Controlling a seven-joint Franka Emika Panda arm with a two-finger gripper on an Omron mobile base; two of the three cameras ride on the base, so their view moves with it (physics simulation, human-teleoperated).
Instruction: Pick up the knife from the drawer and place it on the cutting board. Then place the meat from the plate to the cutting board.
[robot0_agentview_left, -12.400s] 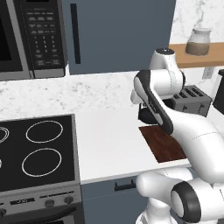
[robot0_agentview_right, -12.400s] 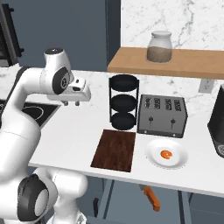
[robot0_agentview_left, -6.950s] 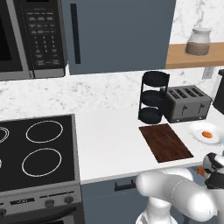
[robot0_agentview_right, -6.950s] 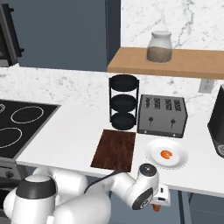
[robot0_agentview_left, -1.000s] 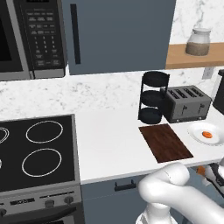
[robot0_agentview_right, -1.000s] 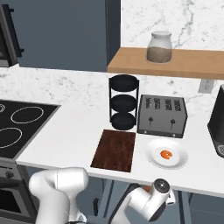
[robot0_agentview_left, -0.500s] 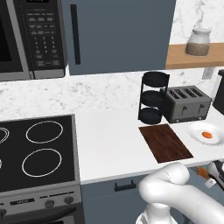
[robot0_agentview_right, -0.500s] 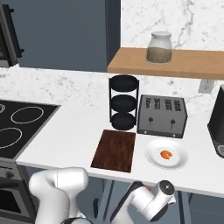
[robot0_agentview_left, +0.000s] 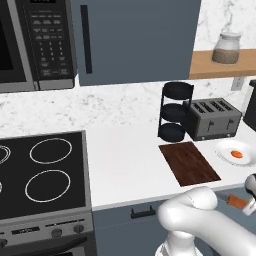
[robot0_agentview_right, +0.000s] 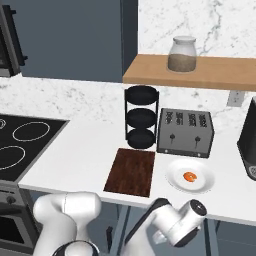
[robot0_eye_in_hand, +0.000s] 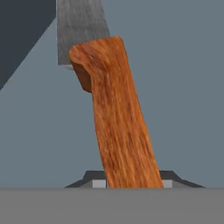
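Knife (robot0_eye_in_hand: 114, 113) fills frame center, gripper (robot0_eye_in_hand: 131, 183) clamped on its wooden handle, probably light, stiff, and safest held there.

rendered home kitchen: black stove (robot0_agentview_left: 42, 170) beside a white counter (robot0_agentview_left: 125, 160), microwave (robot0_agentview_left: 35, 42) and slate-blue cabinets (robot0_agentview_left: 135, 37) above, toaster (robot0_agentview_right: 186, 132), marble backsplash (robot0_agentview_right: 60, 97), jar (robot0_agentview_right: 182, 54) on a wood shelf (robot0_agentview_right: 200, 72).

No text, label or brand can be read. The microwave (robot0_agentview_left: 47, 45) keypad shows only blurred marks.
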